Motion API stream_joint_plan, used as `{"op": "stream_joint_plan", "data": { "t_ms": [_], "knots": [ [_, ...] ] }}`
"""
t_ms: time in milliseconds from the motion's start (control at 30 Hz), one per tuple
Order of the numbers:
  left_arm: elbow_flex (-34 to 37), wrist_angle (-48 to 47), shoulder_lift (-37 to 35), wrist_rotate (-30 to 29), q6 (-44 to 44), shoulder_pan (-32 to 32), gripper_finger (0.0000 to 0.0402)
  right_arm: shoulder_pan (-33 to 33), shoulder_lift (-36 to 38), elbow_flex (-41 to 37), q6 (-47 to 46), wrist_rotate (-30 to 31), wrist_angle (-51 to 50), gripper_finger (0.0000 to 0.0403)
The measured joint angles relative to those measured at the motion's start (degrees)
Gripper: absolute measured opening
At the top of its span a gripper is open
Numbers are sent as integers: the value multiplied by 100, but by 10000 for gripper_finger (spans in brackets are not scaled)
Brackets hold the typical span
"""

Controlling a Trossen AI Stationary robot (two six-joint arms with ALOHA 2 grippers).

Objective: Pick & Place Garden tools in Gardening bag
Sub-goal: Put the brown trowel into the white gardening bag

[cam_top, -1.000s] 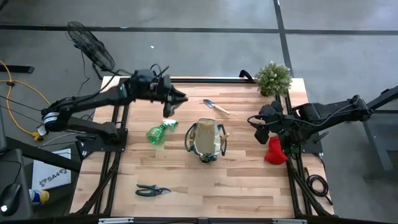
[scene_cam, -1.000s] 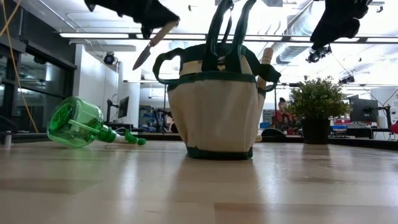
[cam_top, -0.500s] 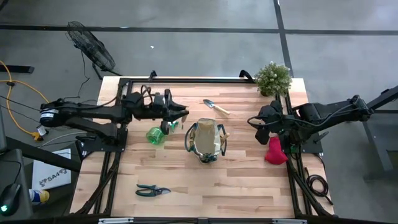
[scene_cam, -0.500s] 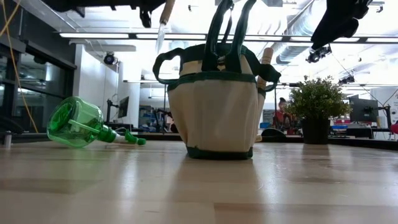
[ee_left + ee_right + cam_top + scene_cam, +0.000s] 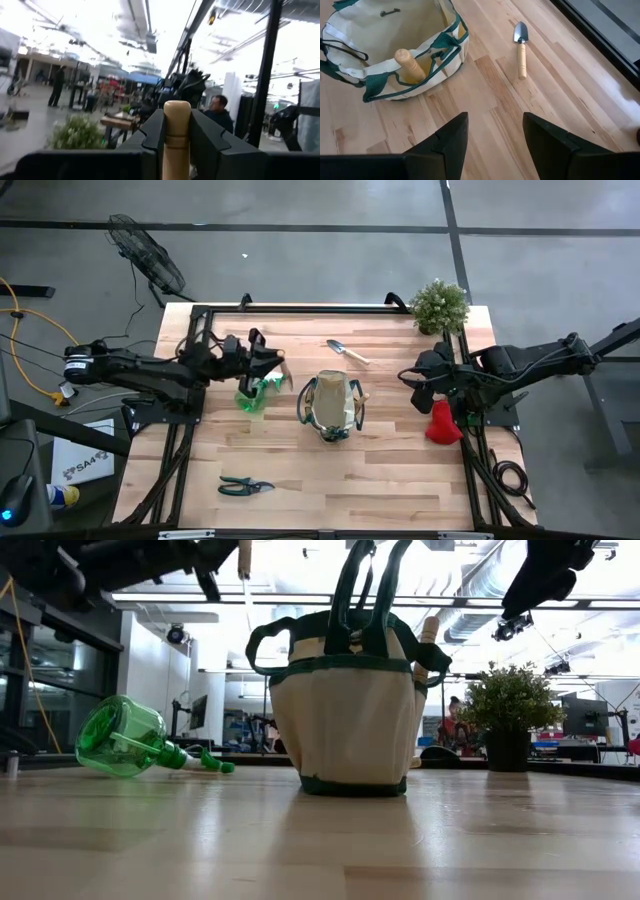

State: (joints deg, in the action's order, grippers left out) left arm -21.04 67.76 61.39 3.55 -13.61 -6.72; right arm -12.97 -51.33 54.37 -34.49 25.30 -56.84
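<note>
Overhead, left hand (image 5: 262,360) grips a wooden-handled tool (image 5: 176,135) left of centre above the spray bottle (image 5: 252,394), beside the gardening bag (image 5: 332,407); right hand (image 5: 492,135) hangs open.

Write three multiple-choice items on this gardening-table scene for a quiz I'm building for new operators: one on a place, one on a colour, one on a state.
1. Where does the pruner lie?
A. Inside the bag
B. On the table near its front-left corner
C. Beside the potted plant

2. What colour is the spray bottle?
A. Green
B. Red
C. Black

3. What is the left end effector doing?
A. Hanging open
B. Resting on the glove
C. Gripping a wooden-handled tool

Answers:
1. B: in the high view the pruner lies alone on the table, away from the gardening bag and the potted plant.
2. A: the spray bottle lies on its side, clearly green.
3. C: the left end effector clamps a wooden-handled tool between its fingers; the right end effector hangs open beside the bag.
</note>
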Motion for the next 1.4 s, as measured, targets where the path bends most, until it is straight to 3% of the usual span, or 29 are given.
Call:
{"op": "stream_joint_plan", "data": {
  "t_ms": [233,767,1400],
  "knots": [
    [20,40,236,227,8,0,61,0,0,0,-10,2,0,181],
    [16,2139,1931,300,-217,0,61,-2,2,0,-14,4,2,181],
    [9,1965,2218,293,-106,0,61,-2,2,0,-19,4,2,181]
  ]
}}
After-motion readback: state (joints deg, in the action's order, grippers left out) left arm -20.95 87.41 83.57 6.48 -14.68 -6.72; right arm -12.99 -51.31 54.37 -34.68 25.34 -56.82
